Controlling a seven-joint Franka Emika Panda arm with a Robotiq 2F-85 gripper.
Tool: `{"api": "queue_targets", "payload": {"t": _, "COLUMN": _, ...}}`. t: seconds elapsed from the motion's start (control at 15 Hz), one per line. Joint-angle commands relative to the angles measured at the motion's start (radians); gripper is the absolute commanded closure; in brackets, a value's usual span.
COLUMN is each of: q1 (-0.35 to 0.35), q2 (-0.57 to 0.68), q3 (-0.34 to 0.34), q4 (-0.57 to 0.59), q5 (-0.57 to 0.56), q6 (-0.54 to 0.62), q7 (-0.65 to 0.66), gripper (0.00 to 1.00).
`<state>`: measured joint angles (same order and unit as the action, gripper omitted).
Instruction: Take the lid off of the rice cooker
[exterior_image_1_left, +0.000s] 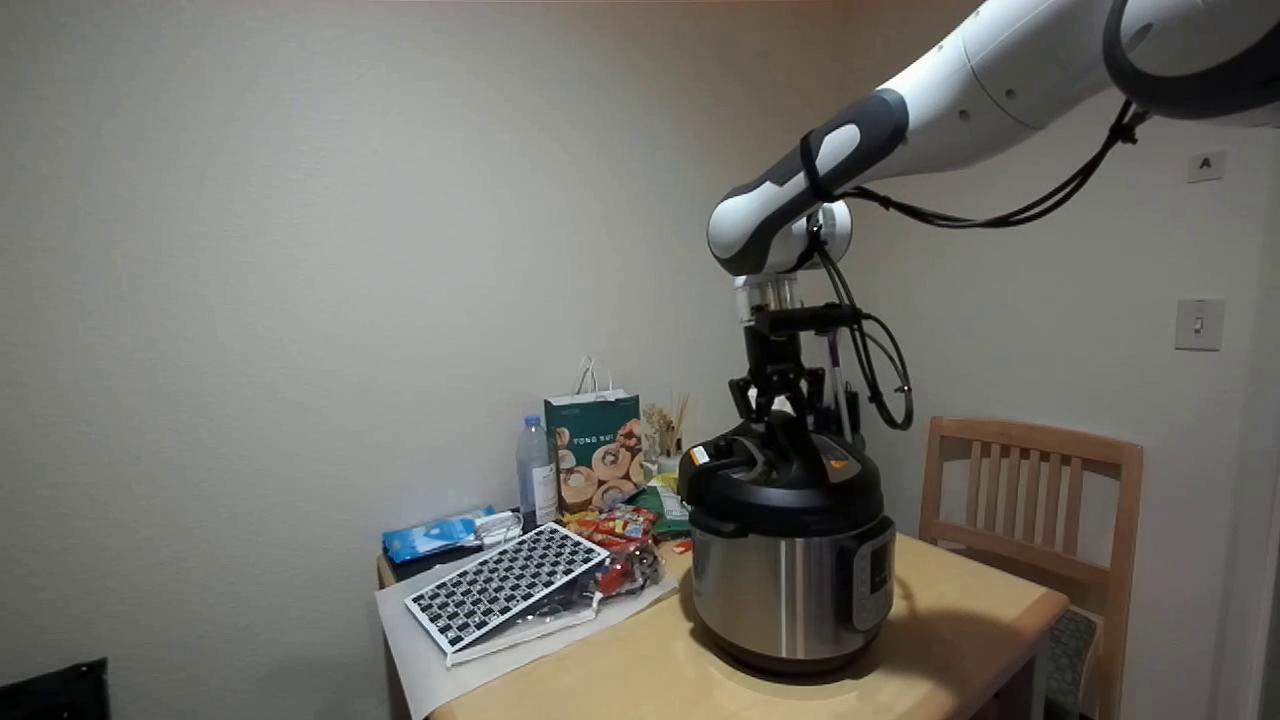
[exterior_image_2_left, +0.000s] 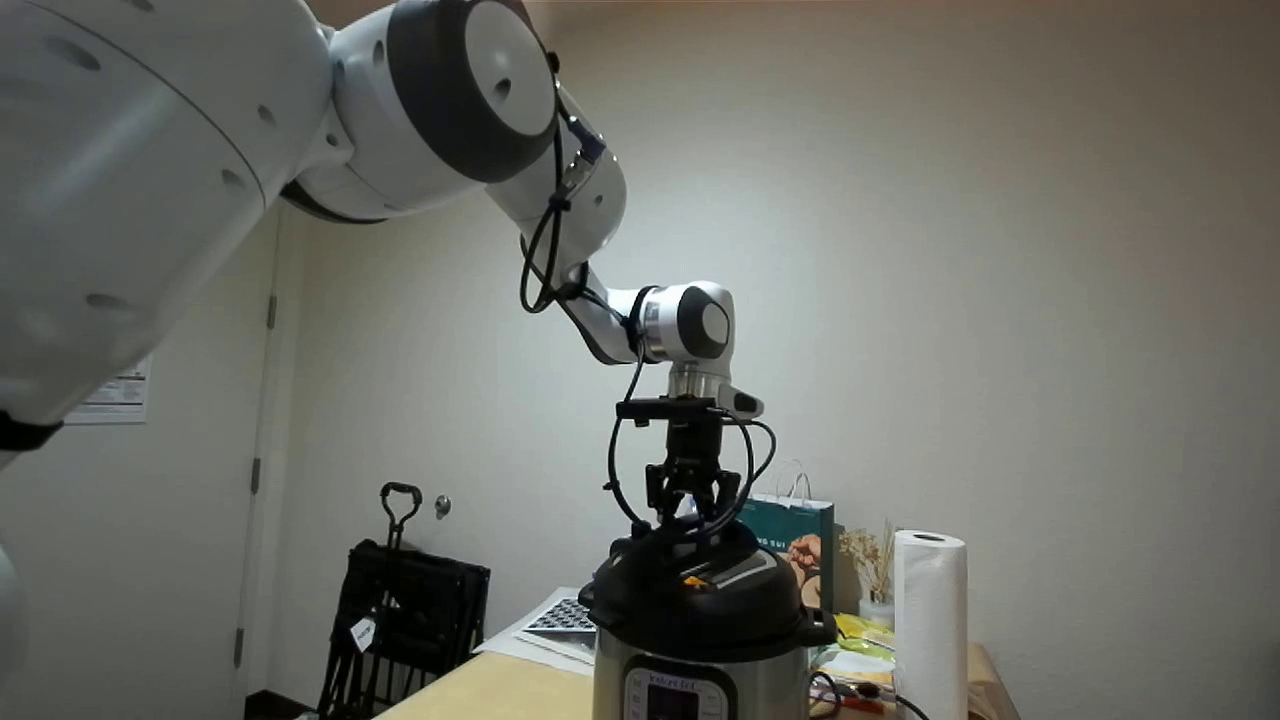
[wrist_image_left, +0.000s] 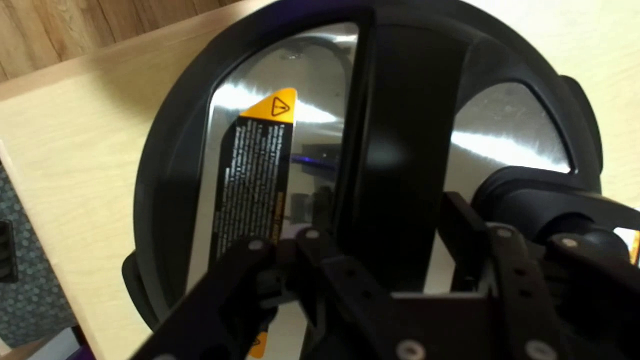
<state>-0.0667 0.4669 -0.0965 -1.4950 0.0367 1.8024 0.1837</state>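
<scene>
The rice cooker (exterior_image_1_left: 770, 590) stands upright on the wooden table. Its steel body also shows in an exterior view (exterior_image_2_left: 622, 690). The round black domed lid (exterior_image_1_left: 780, 512) sits on top of it. It shows from above in the wrist view (wrist_image_left: 167, 165), with steel panels and a warning label. A broad black handle (wrist_image_left: 405, 115) bridges its middle. My gripper (exterior_image_1_left: 782, 412) points straight down at this handle. In the wrist view my gripper (wrist_image_left: 387, 220) has its fingers apart, one on each side of the handle. A small gap shows by the right finger; left-finger contact is hidden.
On the table (exterior_image_1_left: 540, 690) lie a checkered board (exterior_image_1_left: 510, 580) and snack bags (exterior_image_1_left: 620, 530). Behind them stand a bottle (exterior_image_1_left: 535, 475) and a green paper bag (exterior_image_1_left: 595, 455). A paper towel roll (exterior_image_2_left: 930, 630) stands beside the cooker. A wooden chair (exterior_image_1_left: 1030, 435) is at the table's edge.
</scene>
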Motion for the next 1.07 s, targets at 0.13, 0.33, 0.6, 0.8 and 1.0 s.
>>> {"api": "queue_targets", "payload": {"t": 0.13, "q1": -0.010, "q2": 0.006, "q3": 0.001, "q4": 0.043, "q5": 0.015, "q6": -0.073, "q7": 0.018, "gripper": 0.81}}
{"api": "queue_targets", "payload": {"t": 0.33, "q1": 0.000, "q2": -0.050, "q3": 0.002, "q4": 0.014, "q5": 0.004, "q6": -0.080, "q7": 0.019, "gripper": 0.83}}
{"api": "queue_targets", "payload": {"t": 0.6, "q1": 0.008, "q2": -0.102, "q3": 0.001, "q4": -0.001, "q5": -0.006, "q6": -0.107, "q7": 0.028, "gripper": 0.89}}
{"api": "queue_targets", "payload": {"t": 0.8, "q1": 0.005, "q2": -0.126, "q3": 0.007, "q4": 0.000, "q5": 0.009, "q6": -0.122, "q7": 0.021, "gripper": 0.89}}
{"api": "queue_targets", "payload": {"t": 1.0, "q1": 0.001, "q2": -0.132, "q3": 0.009, "q4": 0.006, "q5": 0.014, "q6": -0.125, "q7": 0.016, "gripper": 0.89}}
